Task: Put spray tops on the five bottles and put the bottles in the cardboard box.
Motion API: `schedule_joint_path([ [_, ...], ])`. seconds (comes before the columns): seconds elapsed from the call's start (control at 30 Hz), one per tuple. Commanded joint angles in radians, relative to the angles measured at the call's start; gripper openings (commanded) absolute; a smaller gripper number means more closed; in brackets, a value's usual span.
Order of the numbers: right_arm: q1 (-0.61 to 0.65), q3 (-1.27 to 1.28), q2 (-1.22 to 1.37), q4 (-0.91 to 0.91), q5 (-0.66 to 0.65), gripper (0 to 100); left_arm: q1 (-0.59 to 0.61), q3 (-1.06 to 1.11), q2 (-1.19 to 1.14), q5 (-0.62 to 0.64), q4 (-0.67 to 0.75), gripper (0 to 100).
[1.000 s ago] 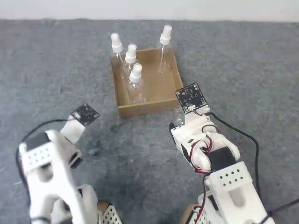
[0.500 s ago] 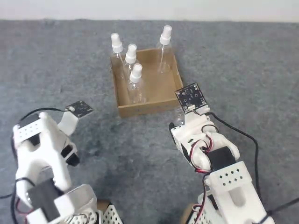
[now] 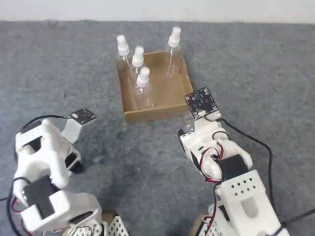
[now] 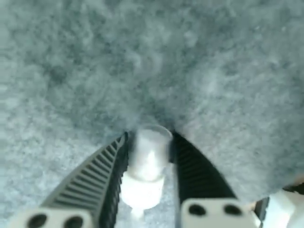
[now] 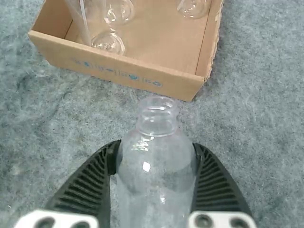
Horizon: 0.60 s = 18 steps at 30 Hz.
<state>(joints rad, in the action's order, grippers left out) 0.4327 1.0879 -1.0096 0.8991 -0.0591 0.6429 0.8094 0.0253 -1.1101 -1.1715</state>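
Four capped bottles (image 3: pixel 143 88) stand in the cardboard box (image 3: pixel 155 114). The right pincer (image 5: pixel 156 148) clasps the uncapped fifth bottle (image 5: pixel 156 123) just beside it; the left pincer (image 4: pixel 148 142) grips a spray top (image 4: pixel 144 175), not yet fitted

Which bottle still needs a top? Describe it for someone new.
Start at the cardboard box mid-table. Just outside its near wall, the right end effector grips a clear bottle. Its neck is open, while the other bottles wear white spray tops.

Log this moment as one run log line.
left gripper: shut on spray top | right gripper: shut on uncapped bottle | cardboard box: four capped bottles inside | next: join top and bottle
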Motion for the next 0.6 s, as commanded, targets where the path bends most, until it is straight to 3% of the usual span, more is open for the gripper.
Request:
schedule_joint_path([
  [0.0, -0.016, -0.014, -0.022, -0.01, 0.002, 8.2, 0.008, -0.041, -0.017, 0.002, 0.025, 1],
  [0.57, -0.012, -0.014, -0.024, -0.015, 0.009, 8.2, 0.009, -0.403, -0.015, 0.087, -0.535, 1],
])
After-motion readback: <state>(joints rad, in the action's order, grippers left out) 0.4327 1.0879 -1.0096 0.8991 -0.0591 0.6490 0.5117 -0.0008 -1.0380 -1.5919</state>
